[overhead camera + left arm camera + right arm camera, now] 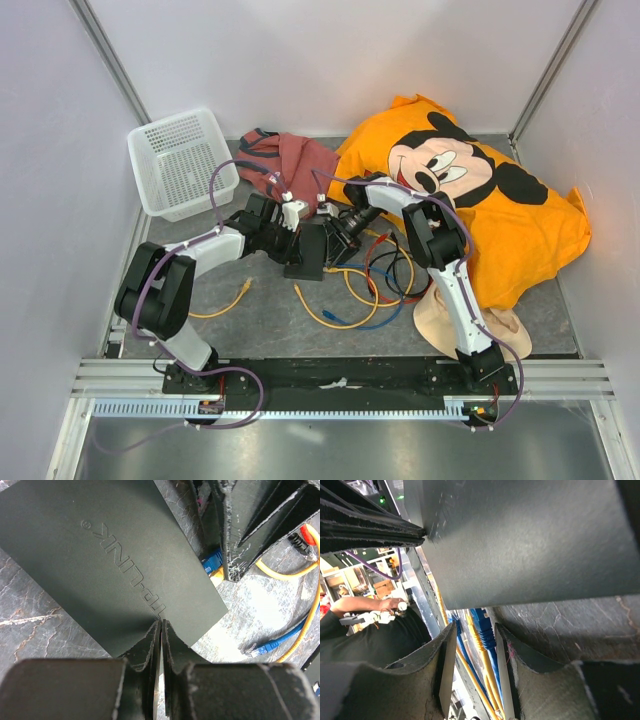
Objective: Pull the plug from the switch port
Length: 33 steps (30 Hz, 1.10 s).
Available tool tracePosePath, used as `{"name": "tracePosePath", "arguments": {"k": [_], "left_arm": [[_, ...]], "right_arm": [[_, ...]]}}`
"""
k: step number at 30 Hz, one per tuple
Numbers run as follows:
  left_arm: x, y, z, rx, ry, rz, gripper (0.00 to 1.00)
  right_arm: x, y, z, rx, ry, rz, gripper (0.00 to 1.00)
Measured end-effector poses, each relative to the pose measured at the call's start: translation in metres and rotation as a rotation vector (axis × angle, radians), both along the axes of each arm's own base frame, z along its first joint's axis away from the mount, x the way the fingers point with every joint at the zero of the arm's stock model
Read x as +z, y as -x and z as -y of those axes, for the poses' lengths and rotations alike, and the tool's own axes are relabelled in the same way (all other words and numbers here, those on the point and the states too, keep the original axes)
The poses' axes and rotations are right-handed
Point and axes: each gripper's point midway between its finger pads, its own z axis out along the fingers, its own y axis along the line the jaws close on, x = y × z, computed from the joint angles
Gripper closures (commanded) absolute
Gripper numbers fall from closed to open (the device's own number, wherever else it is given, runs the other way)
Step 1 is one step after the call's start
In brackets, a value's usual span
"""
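Grey marbled tabletop [270,335], bearing: white perforated plastic basket [180,160], crumpled dusty-red cloth [295,158], orange fabric printed with a cartoon mouse [500,215], beige hat-like item [432,318], flat matte-black rectangular switch box [305,258], tangle of yellow, blue, red and black cables [375,285], and a separate loose yellow cable [232,303].

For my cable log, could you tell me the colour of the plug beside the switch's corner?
The plug is blue, clearest in left wrist view.
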Motion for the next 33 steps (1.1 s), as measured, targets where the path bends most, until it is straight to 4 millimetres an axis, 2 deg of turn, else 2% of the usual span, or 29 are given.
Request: {"name": "tracePosePath", "arguments": {"k": [19,23,31,33], "left_arm": [[-0.0001,0.0034,-0.005,-0.017,-0.028,-0.001,0.89],[-0.0004,0.0032,-0.0048,-0.017,-0.028,-0.004,0.89],[-0.0004,0.0026,-0.0045,-0.018,-0.03,-0.008,0.89],[-0.0003,0.0027,-0.0047,-0.018,-0.031,-0.009,0.89]], "right_arm": [[-0.0025,-0.0072,-0.0085,-0.066,0.048,-0.029,0.6],[-0.0045,-0.0078,-0.0082,-0.094,0.081,-0.039,0.69],[-0.0067,-0.0085,-0.0077,-0.108,0.147,-0.002,0.78],[-0.0067,-0.0086,-0.0078,-0.107,0.158,0.01,0.89]]}}
